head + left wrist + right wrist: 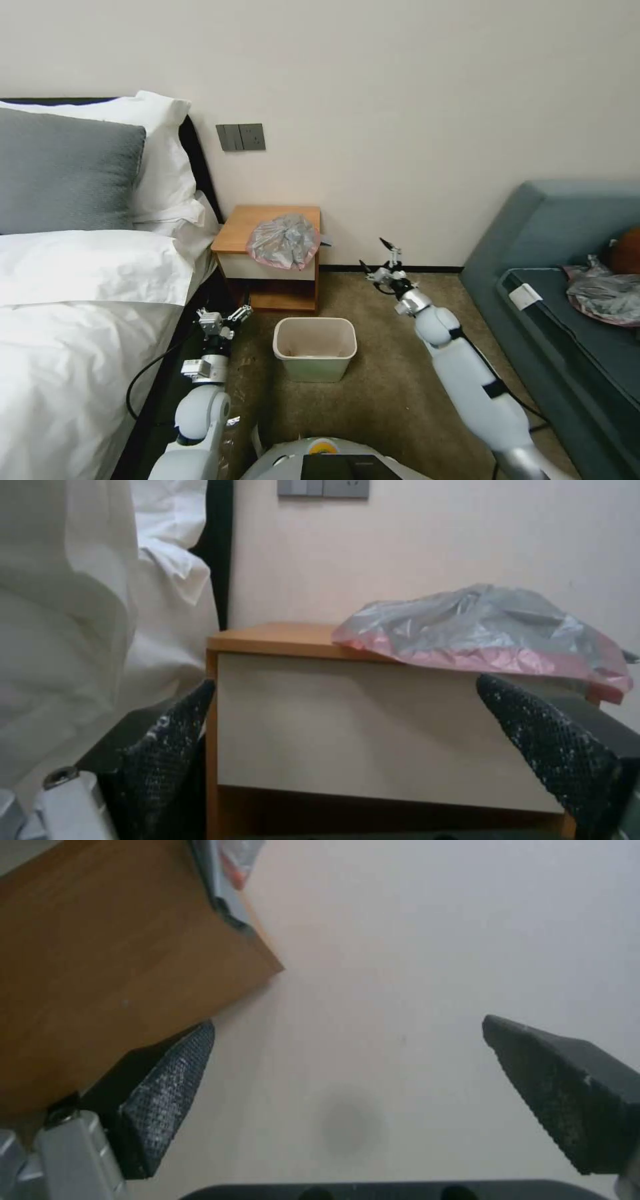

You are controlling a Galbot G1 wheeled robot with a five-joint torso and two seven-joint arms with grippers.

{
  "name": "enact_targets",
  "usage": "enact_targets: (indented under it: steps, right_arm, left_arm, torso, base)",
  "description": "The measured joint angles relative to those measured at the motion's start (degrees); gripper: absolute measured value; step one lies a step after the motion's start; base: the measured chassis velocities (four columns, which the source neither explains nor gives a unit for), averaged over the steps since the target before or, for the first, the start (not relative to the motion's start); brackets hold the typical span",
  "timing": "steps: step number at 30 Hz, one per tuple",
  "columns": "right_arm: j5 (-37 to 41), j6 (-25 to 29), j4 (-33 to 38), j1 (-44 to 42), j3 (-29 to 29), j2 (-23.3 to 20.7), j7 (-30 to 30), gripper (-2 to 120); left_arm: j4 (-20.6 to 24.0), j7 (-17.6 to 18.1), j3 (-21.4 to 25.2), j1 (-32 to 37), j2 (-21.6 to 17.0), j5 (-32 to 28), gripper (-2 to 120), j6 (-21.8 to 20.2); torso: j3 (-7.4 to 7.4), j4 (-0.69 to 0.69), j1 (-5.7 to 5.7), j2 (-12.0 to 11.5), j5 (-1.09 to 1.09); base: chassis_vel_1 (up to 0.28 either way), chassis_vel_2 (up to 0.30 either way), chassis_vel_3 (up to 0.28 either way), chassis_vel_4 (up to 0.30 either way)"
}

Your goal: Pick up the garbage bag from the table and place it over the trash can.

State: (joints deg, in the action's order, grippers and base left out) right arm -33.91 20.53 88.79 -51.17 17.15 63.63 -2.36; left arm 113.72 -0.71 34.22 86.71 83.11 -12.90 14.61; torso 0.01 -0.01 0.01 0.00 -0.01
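one garbage bag [283,241] lies crumpled on the table [253,223], on the right half of the orange-brown top, and its pink rim hangs a little over the front edge above the white drawer front. in my left wrist view the garbage bag [490,627] sits on the top of the table [280,635], higher than the two dark fingertips [175,730], which are spread wide and hold nothing.

on the floor in front of the table stands the trash can [315,348], with no bag over it. it is near the table but not touching it.

my left gripper [223,319] hovers low beside the bed [80,313], to the left of the trash can and below the level of the table top. it is well apart from the bag, which lies up and to the right of it.

my right gripper [379,259] is raised to the right of the table, near the wall [413,100], about at the height of the table top. its jaws are spread open and empty. the bag is to its left, near but not touching. in the right wrist view i see the side of the table [100,965] next to one fingertip [170,1075].

on the sofa [567,280] at the far right lies another grey-pink bag [603,297].
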Motion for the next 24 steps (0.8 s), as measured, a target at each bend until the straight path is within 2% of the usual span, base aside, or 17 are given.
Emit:
enact_targets:
  steps: [14,24]
  right_arm:
    - [-1.2,1.5,-10.9,12.9,-8.9,1.0,-0.2,100]
    - [-4.2,4.2,-18.9,19.3,-14.3,4.2,0.0,100]
  left_arm:
    - [-1.3,0.0,-0.6,-0.7,0.9,0.3,100,0.2]
    - [-1.8,0.1,-1.3,-0.9,1.6,0.9,100,0.4]
  torso:
    - [0.0,0.01,-0.01,0.0,0.0]
    - [0.0,0.01,-0.01,0.0,0.01]
  base:
    - [0.0,0.0,0.0,0.0]
    - [0.0,0.0,0.0,0.0]
